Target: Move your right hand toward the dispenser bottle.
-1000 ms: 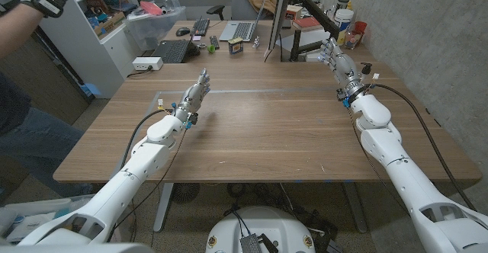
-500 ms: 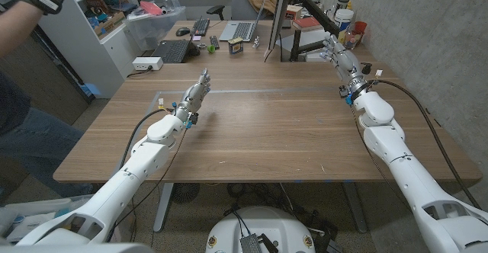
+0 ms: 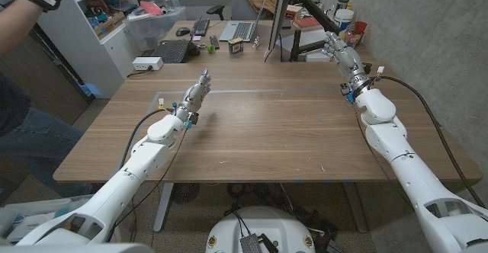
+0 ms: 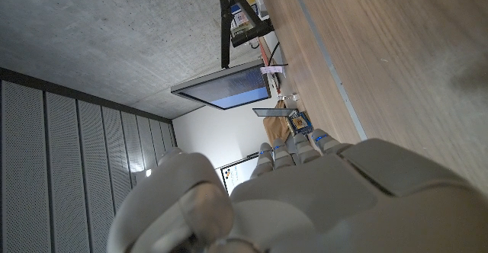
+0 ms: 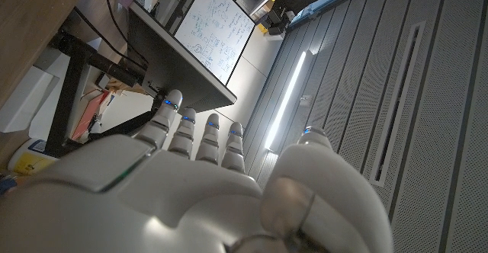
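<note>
Dispenser bottle (image 3: 344,18) stood just beyond your right hand (image 3: 341,51), among clutter at the table's (image 3: 267,131) far right corner. Your hand advanced toward it over the last second, fingers extended, holding nothing. Left hand (image 3: 196,93) stayed put, empty.

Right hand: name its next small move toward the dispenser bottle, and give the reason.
Probably ease the right hand a little further forward and outward toward the far right corner of the table. Its fingers are spread with nothing held, and they stop short of the cluster of containers there. Which one is the dispenser bottle cannot be told at this size.
</note>
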